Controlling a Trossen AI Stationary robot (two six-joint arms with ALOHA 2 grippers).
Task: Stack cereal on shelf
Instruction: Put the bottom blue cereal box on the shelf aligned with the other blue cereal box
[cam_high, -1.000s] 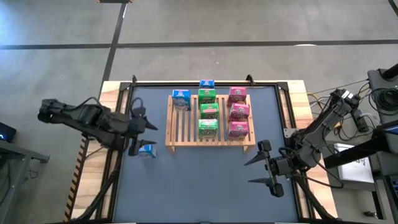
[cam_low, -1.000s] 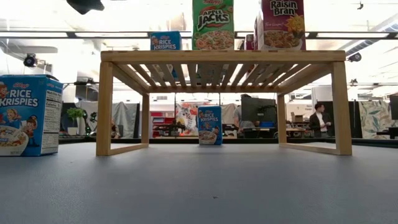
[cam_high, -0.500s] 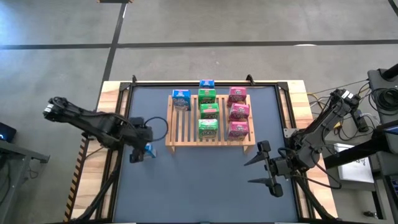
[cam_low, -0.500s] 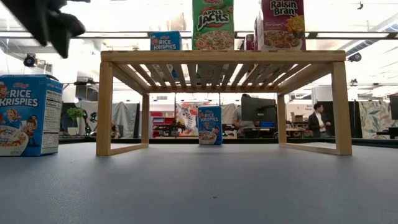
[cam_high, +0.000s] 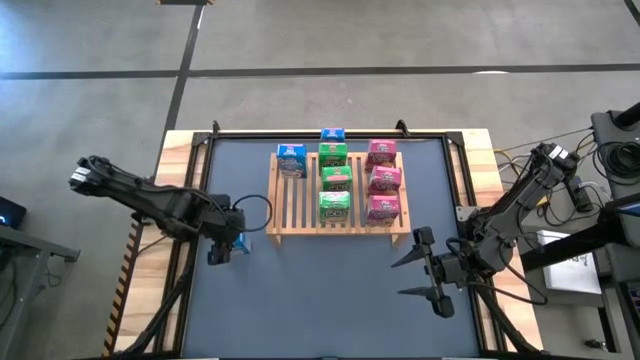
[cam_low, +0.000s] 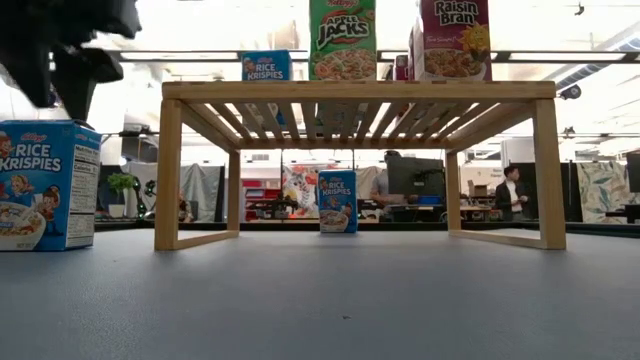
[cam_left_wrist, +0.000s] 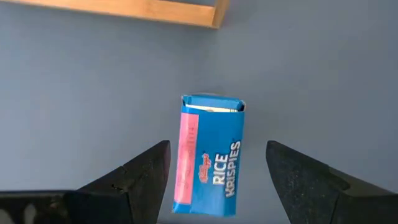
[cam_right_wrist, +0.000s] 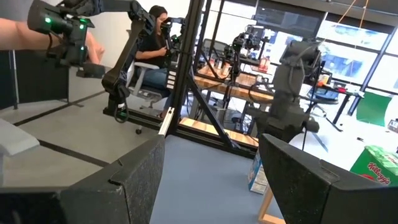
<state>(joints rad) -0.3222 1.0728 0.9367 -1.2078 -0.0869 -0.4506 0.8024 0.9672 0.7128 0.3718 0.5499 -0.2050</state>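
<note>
Cereal box (cam_left_wrist: 210, 155), blue, is seen standing on the mat at centre-left of the high view, beside the shelf (cam_high: 338, 228). Left gripper (cam_left_wrist: 217, 180) is poised above it, fingers spread wide, nothing held. Fingers are best lowered evenly astride the narrow sides before closing. Right gripper (cam_high: 420, 275) is parked lower right, open and empty.

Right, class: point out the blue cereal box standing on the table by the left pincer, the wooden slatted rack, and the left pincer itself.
Blue cardboard cereal box (cam_left_wrist: 208, 158): left wrist view, printed side.
Light wooden slatted rack (cam_high: 305, 195): high view, bare slats.
Left pincer (cam_left_wrist: 214, 180): left wrist view, midway between fingertips.

Blue cereal box (cam_left_wrist: 209, 155), pink side; light wooden shelf (cam_high: 340, 226).
</note>
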